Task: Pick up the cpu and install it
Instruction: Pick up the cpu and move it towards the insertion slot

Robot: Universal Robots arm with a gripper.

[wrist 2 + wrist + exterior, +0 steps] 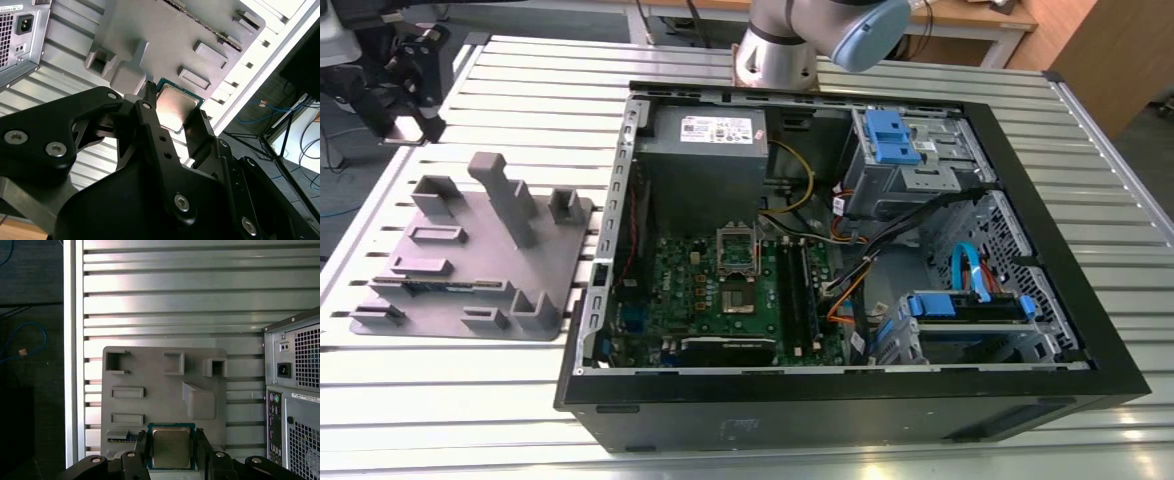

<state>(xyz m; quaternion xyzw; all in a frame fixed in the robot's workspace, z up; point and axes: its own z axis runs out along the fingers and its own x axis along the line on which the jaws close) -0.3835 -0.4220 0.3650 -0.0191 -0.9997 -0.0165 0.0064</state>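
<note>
— Where's the cpu (171,447)?
— Right between the two fingers (142,450) of the gripper (171,441), one pressing on each opposite edge.
— How far apart are they?
— Only the chip's width. They pinch it and touch nothing else.
— Counts?
— One cpu, two fingers. Beyond the fingertips, well apart, one grey holder (165,390) lies on the slatted table (175,300), with one computer case (295,390) just beside it.
</note>
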